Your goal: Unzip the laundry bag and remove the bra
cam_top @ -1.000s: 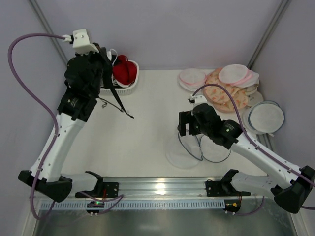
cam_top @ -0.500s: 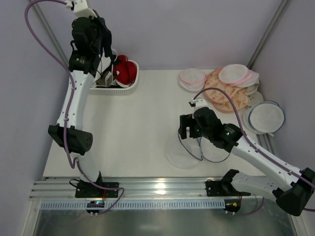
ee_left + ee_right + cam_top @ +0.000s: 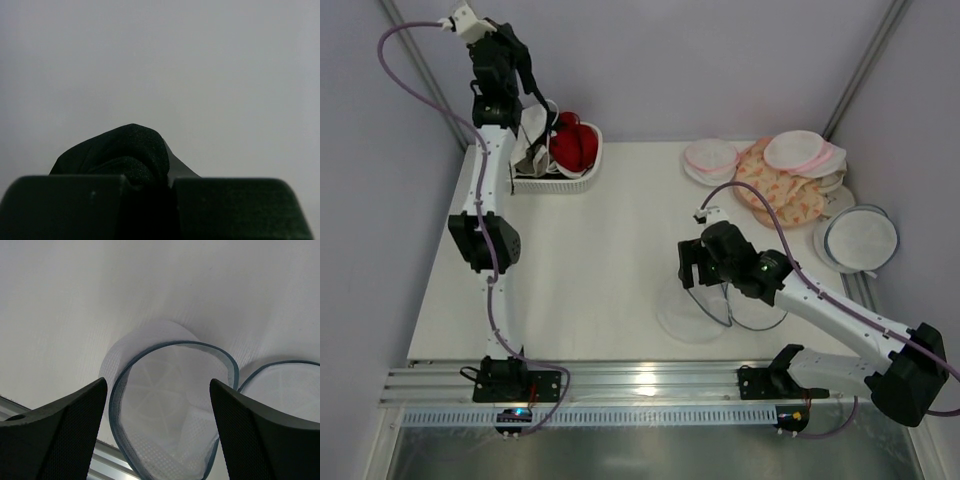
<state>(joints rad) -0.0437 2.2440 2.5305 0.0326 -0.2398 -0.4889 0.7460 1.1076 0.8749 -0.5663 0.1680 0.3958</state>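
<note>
We've got the left arm (image 3: 485, 170) reaching up over the far-left corner, with the left fingers (image 3: 100, 205) pinched narrow on the bra (image 3: 125, 150). In the wrist view a fold of black padded fabric bulges up between them. From the top camera we see black straps hanging off that grip, in line with the left end of the white basket (image 3: 565, 182), which has a red bra (image 3: 575, 145) in it. The black one is out of the laundry bag (image 3: 165, 405) and well apart from it.

The bag lies unzipped at the near-middle of the worktop (image 3: 620, 230). Its two bowl halves sit side by side with the grey-blue rims up. In the half under the right wrist camera we see only white mesh. The right fingers (image 3: 688, 272) are spread wide above that half and grip nothing. We can't tell whether the tips touch the rim.

Far right: pink-rimmed white rounds (image 3: 710, 158) and a patterned cloth (image 3: 780, 195) piled together, and a flat grey-rimmed disc (image 3: 861, 238) just beside them
</note>
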